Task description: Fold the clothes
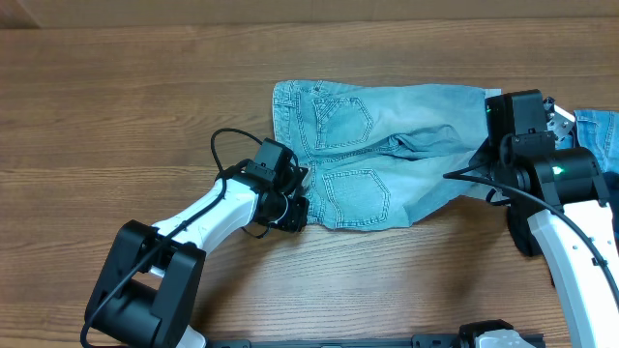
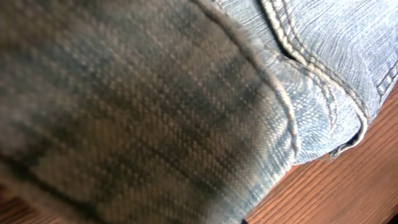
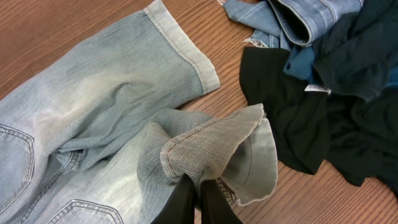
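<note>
A pair of light blue denim shorts [image 1: 368,145] lies flat on the wooden table, back pockets up and waistband to the left. My left gripper [image 1: 298,198] is at the near waistband corner. In the left wrist view the denim [image 2: 186,93] fills the frame right up against the camera, and the gripper looks shut on it. My right gripper [image 3: 198,183] is shut on the hem of the near leg [image 3: 211,146] and holds it bunched and lifted. In the overhead view it [image 1: 488,174] is at the shorts' right end.
A pile of other clothes lies right of the shorts: a black garment [image 3: 323,106] and darker blue denim [image 3: 292,18], the denim also showing at the overhead view's right edge [image 1: 600,135]. Bare wood [image 1: 145,97] lies to the left and in front.
</note>
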`<state>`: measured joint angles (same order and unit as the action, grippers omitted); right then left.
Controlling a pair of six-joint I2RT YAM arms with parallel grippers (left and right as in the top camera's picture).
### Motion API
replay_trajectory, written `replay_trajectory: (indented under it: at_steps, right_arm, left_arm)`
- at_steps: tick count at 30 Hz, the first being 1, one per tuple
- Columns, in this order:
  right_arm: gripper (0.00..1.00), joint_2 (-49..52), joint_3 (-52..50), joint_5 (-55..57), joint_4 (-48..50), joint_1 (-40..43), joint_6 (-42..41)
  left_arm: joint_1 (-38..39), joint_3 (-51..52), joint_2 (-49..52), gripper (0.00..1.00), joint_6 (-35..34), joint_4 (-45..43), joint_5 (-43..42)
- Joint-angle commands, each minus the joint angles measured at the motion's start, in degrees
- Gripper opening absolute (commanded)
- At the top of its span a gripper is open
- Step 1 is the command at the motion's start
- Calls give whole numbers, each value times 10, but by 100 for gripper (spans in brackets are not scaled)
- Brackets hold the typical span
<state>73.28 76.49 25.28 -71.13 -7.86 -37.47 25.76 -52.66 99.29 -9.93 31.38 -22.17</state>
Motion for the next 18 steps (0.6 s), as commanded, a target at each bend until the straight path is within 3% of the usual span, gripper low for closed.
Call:
replay_trajectory:
  at_steps: [1,4,9,12,15,18]
  right_arm:
    - [4,-9,4,1,3,2,0]
    - [4,-9,4,1,3,2,0]
    - [4,-9,4,1,2,2,0]
    - [4,-9,4,2,-1,2,0]
    - [4,0,4,1,3,2,0]
    - [4,15,4,-11,1,2,1]
  left_arm:
    - [-2,-17,2,4,7,0,-10]
    - [-2,-26,-18,4,9,17,4]
    - [-16,-128,-152,4,9,189,141]
    - [-86,-233,-233,4,5,318,241]
    - [-218,-322,-263,4,5,388,243]
    - [-293,-334,-262,4,8,409,241]
